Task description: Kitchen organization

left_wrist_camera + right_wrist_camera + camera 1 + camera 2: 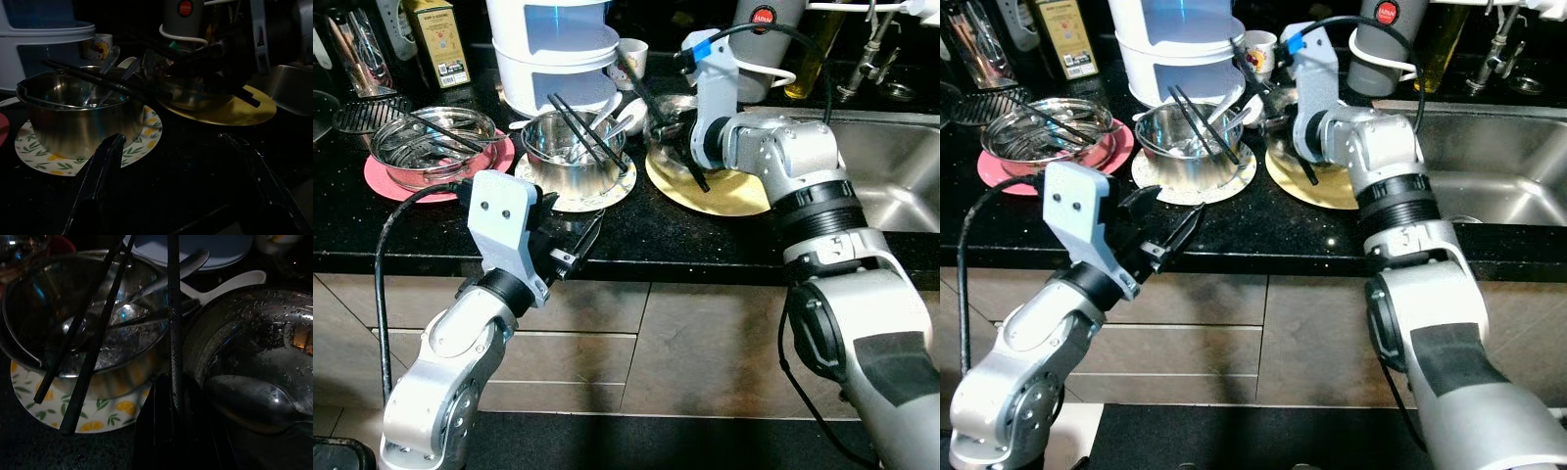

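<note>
A: Right end effector (690, 147), upper centre of the left eye view. State?
B: Fingers pressed together on one black chopstick (174, 342). The right wrist view shows the stick running straight up from between them, across the rim of a steel bowl (674, 125) with a spoon (254, 401) lying in it. That bowl sits on a yellow plate (734, 191), just left of the sink (891, 166).

A: Left end effector (570, 235)?
B: Lower centre-left, at the front edge of the black tabletop (636, 230). Fingers spread apart, nothing between them. It points toward the middle steel bowl (573, 152).

A: What is in that middle bowl?
B: Two black chopsticks (587, 132) laid across the rim, plus metal spoons (607, 125) leaning inside. It stands on a leaf-and-lemon patterned plate (607, 196), centre of frame.

A: Further left?
B: A third steel bowl (435, 147) on a pink plate (391, 181), with chopsticks across it as well.

A: Behind them?
B: White stacked container (558, 49), top centre; a small cup (628, 59) beside it; a labelled bottle (438, 39) upper left; a grey appliance with a red badge (764, 39) upper right.
</note>
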Robot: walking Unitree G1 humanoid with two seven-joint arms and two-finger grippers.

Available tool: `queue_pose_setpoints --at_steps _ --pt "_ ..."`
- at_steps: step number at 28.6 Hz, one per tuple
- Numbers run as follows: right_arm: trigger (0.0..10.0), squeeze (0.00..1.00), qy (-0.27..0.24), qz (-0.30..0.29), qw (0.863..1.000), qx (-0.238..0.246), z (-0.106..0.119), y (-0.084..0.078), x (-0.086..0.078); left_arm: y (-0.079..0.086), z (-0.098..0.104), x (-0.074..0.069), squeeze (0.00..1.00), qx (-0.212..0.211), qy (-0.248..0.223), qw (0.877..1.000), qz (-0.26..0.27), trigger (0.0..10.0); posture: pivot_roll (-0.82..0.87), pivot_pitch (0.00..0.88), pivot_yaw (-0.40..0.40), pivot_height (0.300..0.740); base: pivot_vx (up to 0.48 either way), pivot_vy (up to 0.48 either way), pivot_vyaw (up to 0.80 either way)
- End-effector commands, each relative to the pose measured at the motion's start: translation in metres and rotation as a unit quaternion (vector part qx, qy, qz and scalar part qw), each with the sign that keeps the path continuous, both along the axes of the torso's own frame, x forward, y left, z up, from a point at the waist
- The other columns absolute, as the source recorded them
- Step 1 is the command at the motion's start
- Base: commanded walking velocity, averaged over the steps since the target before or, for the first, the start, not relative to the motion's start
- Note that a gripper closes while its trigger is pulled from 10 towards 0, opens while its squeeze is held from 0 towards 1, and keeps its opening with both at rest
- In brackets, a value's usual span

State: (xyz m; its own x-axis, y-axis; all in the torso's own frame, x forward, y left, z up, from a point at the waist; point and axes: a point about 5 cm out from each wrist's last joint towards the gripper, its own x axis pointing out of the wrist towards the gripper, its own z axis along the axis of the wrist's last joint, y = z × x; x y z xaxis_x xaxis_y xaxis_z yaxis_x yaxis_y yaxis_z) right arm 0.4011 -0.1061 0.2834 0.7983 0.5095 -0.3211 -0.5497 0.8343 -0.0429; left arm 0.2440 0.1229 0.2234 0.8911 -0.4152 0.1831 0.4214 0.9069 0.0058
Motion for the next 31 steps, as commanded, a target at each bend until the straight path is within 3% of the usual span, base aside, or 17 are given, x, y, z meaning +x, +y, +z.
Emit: queue_pose_setpoints --at_steps 1,13,14,17,18,20,22,24,25,26,27,28,29,31 --pt "0.0 0.0 -0.012 -0.015 1.0 -0.025 0.0 -0.006 0.0 -0.003 0.002 -0.002 0.0 -0.001 -0.001 1.0 -0.009 10.0 0.01 0.039 -0.053 0.74 0.0 0.0 0.0" --pt "0.0 0.0 -0.029 -0.052 0.998 -0.036 0.002 -0.016 0.002 -0.004 0.003 -0.002 0.0 -0.001 0.0 1.0 -0.012 10.0 0.01 0.042 -0.052 0.74 0.0 0.0 0.0" --pt "1.1 0.0 -0.025 -0.058 0.997 -0.039 0.0 -0.018 0.003 -0.004 0.003 -0.002 0.0 -0.001 0.001 1.0 -0.012 10.0 0.01 0.043 -0.052 0.74 0.0 0.0 0.0" --pt "1.7 0.0 -0.018 -0.064 0.997 -0.042 -0.001 -0.021 0.003 -0.004 0.003 -0.002 0.0 -0.002 0.001 1.0 -0.012 10.0 0.01 0.042 -0.052 0.74 0.0 0.0 0.0" --pt "4.1 0.0 -0.016 -0.065 0.997 -0.042 -0.001 -0.021 0.003 -0.004 0.003 -0.002 0.0 -0.002 0.001 1.0 -0.012 10.0 0.01 0.043 -0.053 0.74 0.0 0.0 0.0" --pt "4.7 0.0 -0.015 -0.064 0.997 -0.042 -0.001 -0.021 0.003 -0.004 0.003 -0.002 0.0 -0.002 0.001 1.0 -0.013 10.0 0.01 0.042 -0.054 0.74 0.0 0.0 0.0" --pt "10.0 0.0 -0.012 -0.062 0.997 -0.045 -0.002 -0.021 0.003 -0.005 0.003 -0.002 0.0 -0.003 0.001 1.0 -0.013 10.0 0.01 0.043 -0.055 0.74 0.0 0.0 0.0" --pt "10.0 0.0 -0.012 -0.061 0.997 -0.046 -0.001 -0.021 0.003 -0.005 0.003 -0.002 0.0 -0.003 0.001 1.0 -0.013 10.0 0.01 0.042 -0.055 0.74 0.0 0.0 0.0" --pt "10.0 0.24 -0.013 -0.061 0.997 -0.045 -0.001 -0.021 0.003 -0.005 0.003 -0.002 0.0 -0.003 0.001 1.0 -0.013 10.0 0.01 0.043 -0.055 0.74 0.0 0.0 0.0" --pt "10.0 0.24 -0.013 -0.061 0.997 -0.045 -0.001 -0.021 0.003 -0.005 0.003 -0.002 0.0 -0.003 0.001 1.0 -0.013 10.0 0.01 0.043 -0.055 0.74 0.0 0.0 0.0" --pt "10.0 0.53 -0.013 -0.061 0.997 -0.045 -0.001 -0.021 0.003 -0.005 0.003 -0.002 0.0 -0.003 0.0 1.0 -0.014 10.0 0.01 0.042 -0.055 0.74 0.0 0.0 0.0" --pt "10.0 0.53 -0.013 -0.061 0.997 -0.045 -0.001 -0.021 0.003 -0.005 0.003 -0.002 0.0 -0.003 0.0 1.0 -0.014 10.0 0.01 0.042 -0.055 0.74 0.0 0.0 0.0" --pt "10.0 1.0 -0.014 -0.058 0.997 -0.049 -0.002 -0.02 0.003 -0.005 0.003 -0.002 0.0 -0.004 0.0 1.0 -0.014 10.0 0.01 0.042 -0.055 0.74 0.0 0.0 0.0" --pt "10.0 0.97 -0.015 -0.062 0.996 -0.06 -0.003 -0.019 0.003 -0.005 0.004 -0.002 0.0 -0.005 -0.001 1.0 -0.014 10.0 0.01 0.042 -0.055 0.74 0.0 0.0 0.0"
